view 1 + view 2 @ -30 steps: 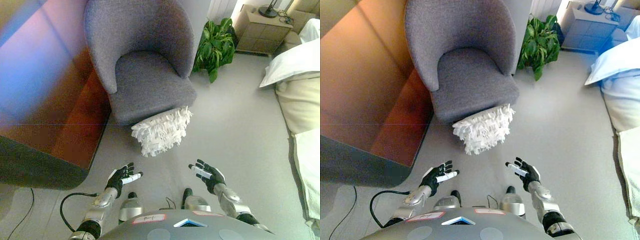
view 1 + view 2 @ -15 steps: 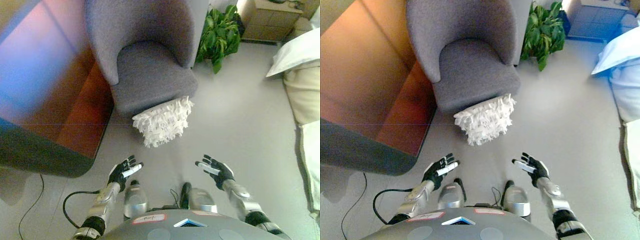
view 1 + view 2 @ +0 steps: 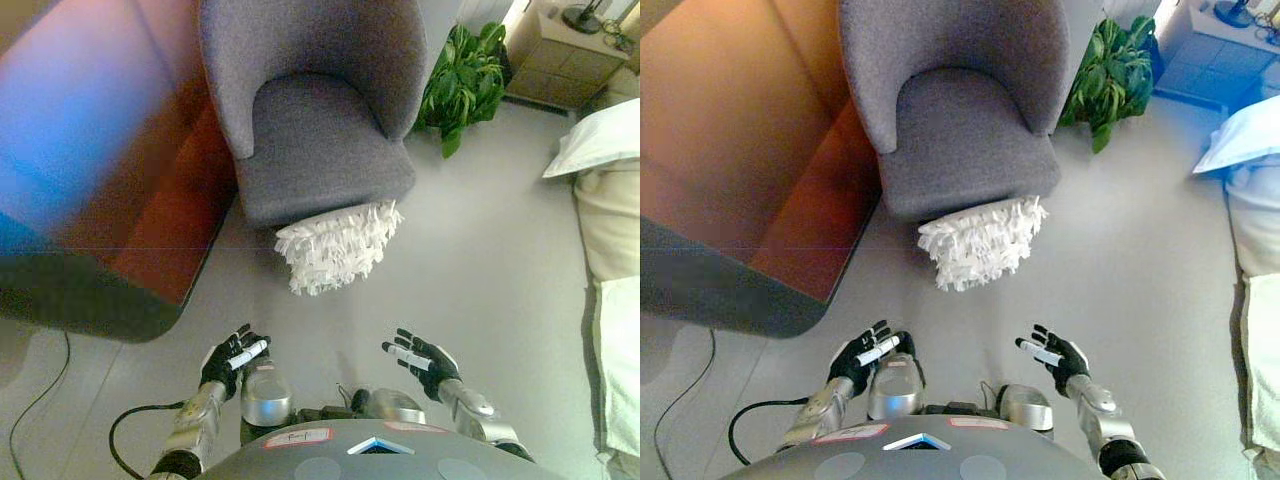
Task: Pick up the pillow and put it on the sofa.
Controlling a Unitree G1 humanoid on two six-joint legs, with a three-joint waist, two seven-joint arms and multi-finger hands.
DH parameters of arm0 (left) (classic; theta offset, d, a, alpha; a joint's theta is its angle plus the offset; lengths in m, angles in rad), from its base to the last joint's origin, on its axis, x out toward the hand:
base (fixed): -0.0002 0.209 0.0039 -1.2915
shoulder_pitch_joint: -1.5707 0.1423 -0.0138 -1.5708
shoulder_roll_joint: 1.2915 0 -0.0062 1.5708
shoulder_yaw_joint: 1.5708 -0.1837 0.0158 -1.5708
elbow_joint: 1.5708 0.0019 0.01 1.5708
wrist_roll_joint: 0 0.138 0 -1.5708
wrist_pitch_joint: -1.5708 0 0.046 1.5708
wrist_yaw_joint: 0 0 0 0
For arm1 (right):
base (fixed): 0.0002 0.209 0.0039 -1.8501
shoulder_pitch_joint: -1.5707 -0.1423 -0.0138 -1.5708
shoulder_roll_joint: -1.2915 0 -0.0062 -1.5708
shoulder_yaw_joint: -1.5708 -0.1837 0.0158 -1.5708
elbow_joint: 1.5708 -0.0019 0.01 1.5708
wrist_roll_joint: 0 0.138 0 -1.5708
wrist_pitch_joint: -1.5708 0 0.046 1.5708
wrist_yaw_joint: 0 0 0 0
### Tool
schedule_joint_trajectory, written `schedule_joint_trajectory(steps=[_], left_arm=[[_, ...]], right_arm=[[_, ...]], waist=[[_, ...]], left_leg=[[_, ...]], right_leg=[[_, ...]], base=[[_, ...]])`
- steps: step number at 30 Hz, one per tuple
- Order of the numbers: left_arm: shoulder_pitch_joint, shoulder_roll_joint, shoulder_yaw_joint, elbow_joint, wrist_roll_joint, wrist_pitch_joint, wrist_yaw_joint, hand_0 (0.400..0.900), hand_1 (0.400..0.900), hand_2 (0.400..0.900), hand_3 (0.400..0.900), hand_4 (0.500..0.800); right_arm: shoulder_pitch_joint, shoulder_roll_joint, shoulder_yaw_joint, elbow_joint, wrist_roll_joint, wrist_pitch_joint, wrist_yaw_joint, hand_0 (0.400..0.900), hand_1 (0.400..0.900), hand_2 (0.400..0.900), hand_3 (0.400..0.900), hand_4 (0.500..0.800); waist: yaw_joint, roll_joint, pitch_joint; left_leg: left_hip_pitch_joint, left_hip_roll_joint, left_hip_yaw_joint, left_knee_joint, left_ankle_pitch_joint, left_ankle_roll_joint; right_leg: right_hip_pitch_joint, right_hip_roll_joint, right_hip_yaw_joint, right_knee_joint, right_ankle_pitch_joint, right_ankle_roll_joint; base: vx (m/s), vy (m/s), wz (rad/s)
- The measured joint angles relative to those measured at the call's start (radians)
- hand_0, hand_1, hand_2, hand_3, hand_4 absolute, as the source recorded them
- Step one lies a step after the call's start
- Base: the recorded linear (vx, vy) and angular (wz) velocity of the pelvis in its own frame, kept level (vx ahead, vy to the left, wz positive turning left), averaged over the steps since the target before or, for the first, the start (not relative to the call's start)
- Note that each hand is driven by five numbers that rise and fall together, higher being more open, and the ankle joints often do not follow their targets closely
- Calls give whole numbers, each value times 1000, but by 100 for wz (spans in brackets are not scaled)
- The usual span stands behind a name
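Both hands (image 3: 228,358) (image 3: 421,358) spread empty; pillow (image 3: 338,244) leans on sofa (image 3: 320,140), plant (image 3: 465,82) beside

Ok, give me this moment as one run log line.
pillow: on floor, leaning against sofa front | left hand: open, empty | right hand: open, empty | both hands short of pillow | step: not yet picked up
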State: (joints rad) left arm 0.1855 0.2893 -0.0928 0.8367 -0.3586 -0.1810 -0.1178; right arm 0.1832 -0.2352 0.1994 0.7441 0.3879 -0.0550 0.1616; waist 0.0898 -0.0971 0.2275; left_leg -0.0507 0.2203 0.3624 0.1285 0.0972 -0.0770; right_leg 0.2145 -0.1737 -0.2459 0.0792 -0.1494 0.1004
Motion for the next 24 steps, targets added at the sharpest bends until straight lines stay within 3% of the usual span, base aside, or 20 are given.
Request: schedule_joint_trajectory(steps=[2, 5, 9, 12, 14, 16, 19, 20, 22, 24], left_arm=[[-15, 37, 4, -24, 11, 20, -3, 900, 900, 900, 900, 800], [-40, 47, 9, -51, 12, 30, -8, 900, 900, 900, 900, 800], [-59, 36, 6, -43, 46, 48, -31, 900, 900, 900, 900, 800], [-73, 36, -10, -15, 73, 62, -36, 900, 900, 900, 900, 800], [-68, 43, -10, -17, 78, 64, -28, 900, 900, 900, 900, 800], [-58, 62, -6, -17, 78, 72, -14, 900, 900, 900, 900, 800], [-40, 71, -4, -6, 82, 85, -9, 900, 900, 900, 900, 800], [-42, 66, -4, -1, 86, 84, -12, 900, 900, 900, 900, 800], [-40, 62, -6, 6, 90, 84, -21, 900, 900, 900, 900, 800], [-33, 63, -9, 14, 91, 84, -33, 900, 900, 900, 900, 800]], right_arm=[[-24, 27, 16, -45, -8, 0, 1, 900, 900, 900, 900, 800], [-47, 52, 21, -52, -8, -2, -5, 900, 900, 900, 900, 800], [-77, 47, 21, -51, -53, -3, -32, 900, 900, 900, 900, 800], [-73, 26, 37, -60, -148, -4, -94, 900, 900, 900, 900, 800], [-69, 9, 64, -69, -198, -4, -126, 900, 900, 900, 900, 800], [-72, 7, 71, -82, -250, -4, -151, 900, 900, 900, 900, 800], [-86, -32, 72, -118, -316, -5, -193, 900, 900, 900, 900, 800], [-86, -52, 73, -127, -343, -10, -210, 900, 900, 900, 900, 800], [-83, -83, 79, -144, -404, -13, -248, 900, 900, 900, 900, 800], [-71, -89, 82, -162, -446, -11, -274, 900, 900, 900, 900, 800]], waist=[[1, -15, 4], [1, -6, -8], [-2, 13, -30], [-6, 23, -37], [-4, 30, -40], [-2, 36, -40], [-10, 55, -37], [-10, 60, -36], [-26, 63, -34], [-51, 57, -35]], left_leg=[[-22, -5, -12, 73, -53, 1], [-31, -19, -45, 127, -120, -4], [-30, -89, -50, 74, -142, 35], [-20, -130, -56, 62, -154, 73], [8, -144, -68, 25, -153, 94], [39, -142, -80, -12, -148, 103], [72, -138, -89, -49, -145, 105], [77, -138, -90, -55, -147, 100], [88, -143, -116, -73, -142, 87], [107, -143, -154, -94, -133, 67]], right_leg=[[19, -13, -47, -7, 18, 3], [25, -30, -69, -4, 18, 4], [-58, -101, -67, 138, 22, 7], [-173, -185, -63, 384, 57, 29], [-227, -207, -52, 480, 136, 39], [-255, -188, -55, 521, 116, 52], [-294, -175, -101, 422, 97, 43], [-307, -196, -119, 348, 105, 55], [-310, -239, -120, 135, 160, 127], [-299, -275, -118, -26, 237, 142]], base=[[314, 240, -9], [236, 248, -8], [192, 324, 15], [171, 161, 28], [160, -52, 20], [180, -158, 23], [213, -242, 31], [295, -302, 46], [338, -305, 52], [326, -286, 59]])
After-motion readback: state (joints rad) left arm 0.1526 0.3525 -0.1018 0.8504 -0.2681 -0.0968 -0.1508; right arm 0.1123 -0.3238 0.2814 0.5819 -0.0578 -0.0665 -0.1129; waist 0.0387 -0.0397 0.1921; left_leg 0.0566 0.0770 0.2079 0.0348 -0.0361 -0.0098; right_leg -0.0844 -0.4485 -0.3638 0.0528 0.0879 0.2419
